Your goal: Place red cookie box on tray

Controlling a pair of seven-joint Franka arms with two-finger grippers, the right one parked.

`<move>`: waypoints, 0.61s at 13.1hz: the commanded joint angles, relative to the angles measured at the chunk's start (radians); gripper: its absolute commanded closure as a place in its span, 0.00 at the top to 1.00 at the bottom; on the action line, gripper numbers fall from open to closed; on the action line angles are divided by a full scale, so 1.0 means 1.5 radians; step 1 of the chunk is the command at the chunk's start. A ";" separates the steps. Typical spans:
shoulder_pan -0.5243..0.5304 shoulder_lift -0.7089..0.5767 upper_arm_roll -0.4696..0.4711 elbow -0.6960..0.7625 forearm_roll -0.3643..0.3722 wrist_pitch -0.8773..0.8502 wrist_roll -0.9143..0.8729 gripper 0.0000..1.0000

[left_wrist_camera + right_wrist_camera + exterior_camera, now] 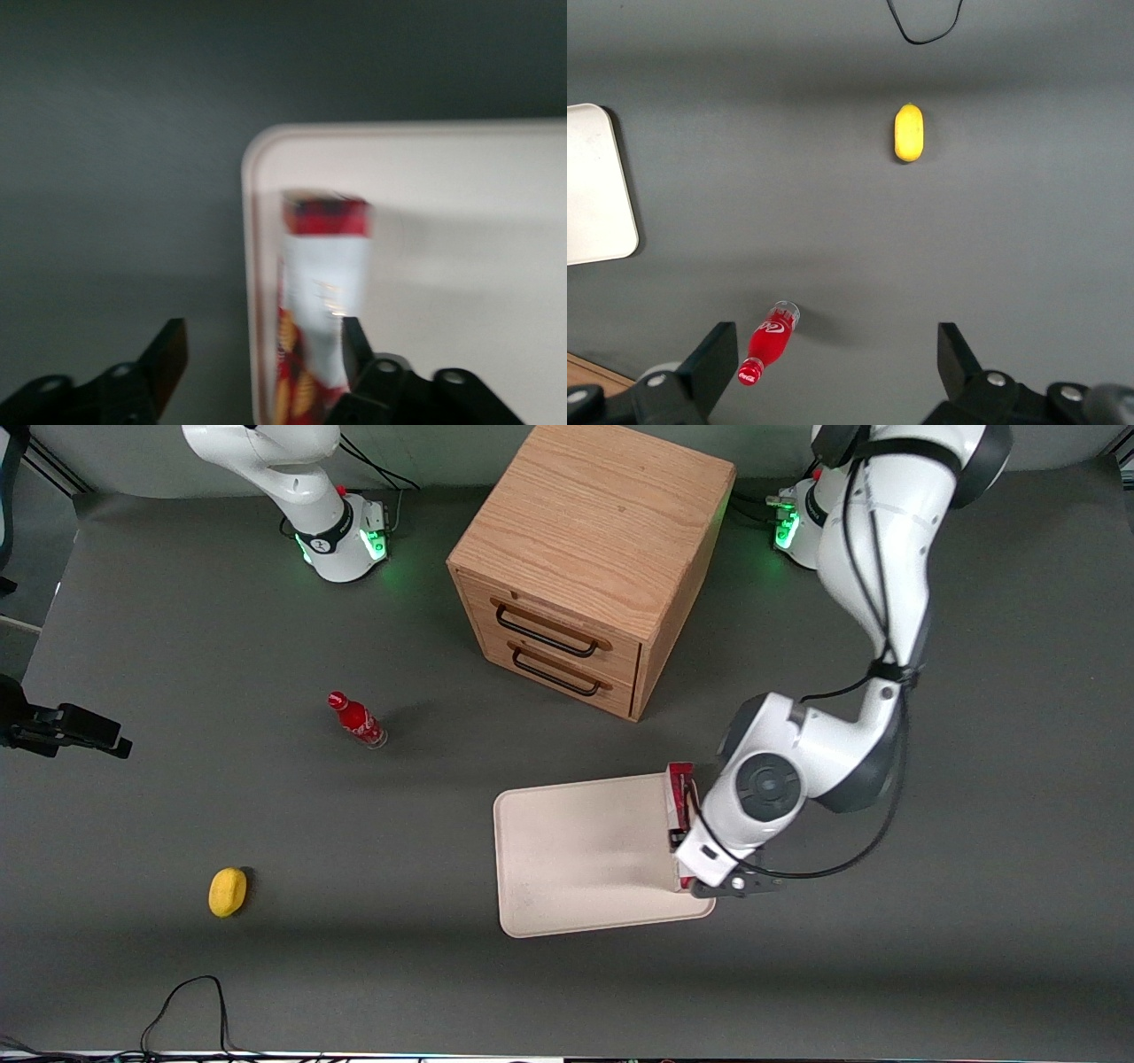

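One relation matters: on the desk, the tray at lower centre of the front frame carries the red cookie box along its rim toward the working arm, long axis parallel to that rim; the pincer straddles it, fingers apart

The dark grey desk carries a wooden drawer cabinet, a cream tray, a small red bottle and a yellow object; the gripper hangs over the tray's edge.
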 commanded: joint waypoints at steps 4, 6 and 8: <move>0.089 -0.280 0.032 -0.199 -0.005 -0.078 0.087 1.00; 0.102 -0.335 0.060 -0.205 -0.020 -0.153 0.143 1.00; 0.139 -0.418 0.069 -0.270 -0.050 -0.165 0.181 1.00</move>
